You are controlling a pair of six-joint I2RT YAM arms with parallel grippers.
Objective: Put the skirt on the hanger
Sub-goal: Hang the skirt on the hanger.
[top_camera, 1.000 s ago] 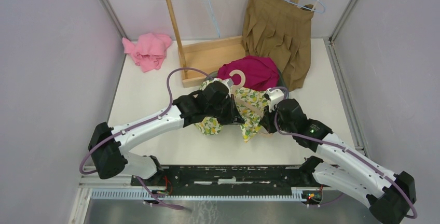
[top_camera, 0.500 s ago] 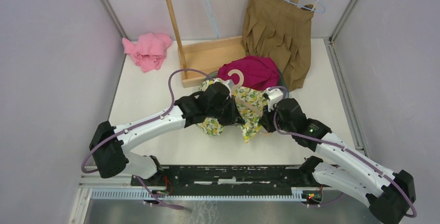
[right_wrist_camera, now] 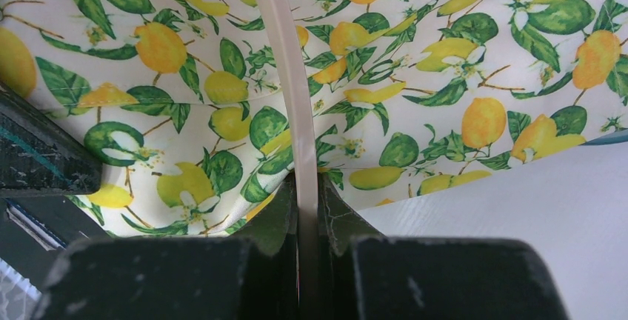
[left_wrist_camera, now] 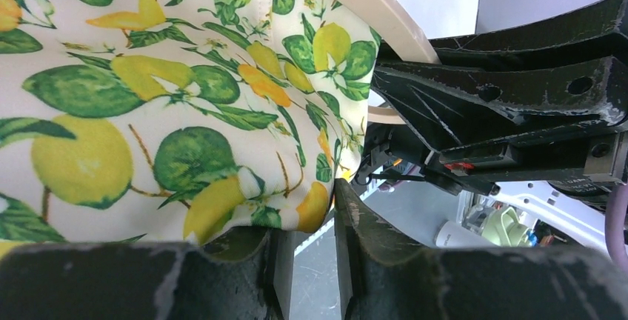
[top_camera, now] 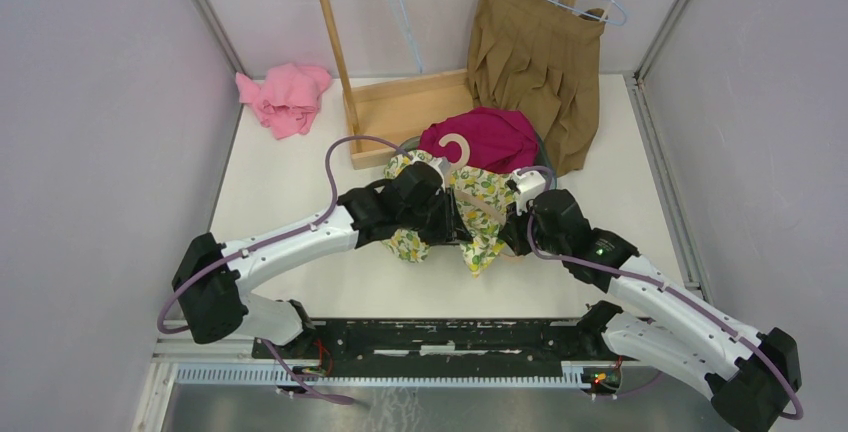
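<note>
The lemon-print skirt (top_camera: 482,204) lies bunched mid-table, draped over a beige hanger (top_camera: 458,148) whose hook points away from me. In the right wrist view my right gripper (right_wrist_camera: 306,187) is shut on the hanger's thin bar (right_wrist_camera: 285,61), with the skirt (right_wrist_camera: 444,61) spread behind it. My left gripper (left_wrist_camera: 311,212) sits at the skirt's lower hem (left_wrist_camera: 148,98). Its jaws stand a little apart with grey floor showing between them, and the cloth only rests over the left fingertip. The hanger's arm (left_wrist_camera: 370,1) runs across the top of that view. Seen from above, the left gripper (top_camera: 462,228) and the right gripper (top_camera: 512,232) nearly meet.
A magenta garment (top_camera: 492,138) lies just behind the skirt. A brown pleated skirt (top_camera: 535,57) hangs on a wire hanger from the wooden rack (top_camera: 400,107) at the back. A pink cloth (top_camera: 285,97) sits at the back left. Walls close in on both sides.
My left jaws have parted and let go of the skirt's hem. The left arm has barely moved. The right gripper has kept its hold on the hanger.
</note>
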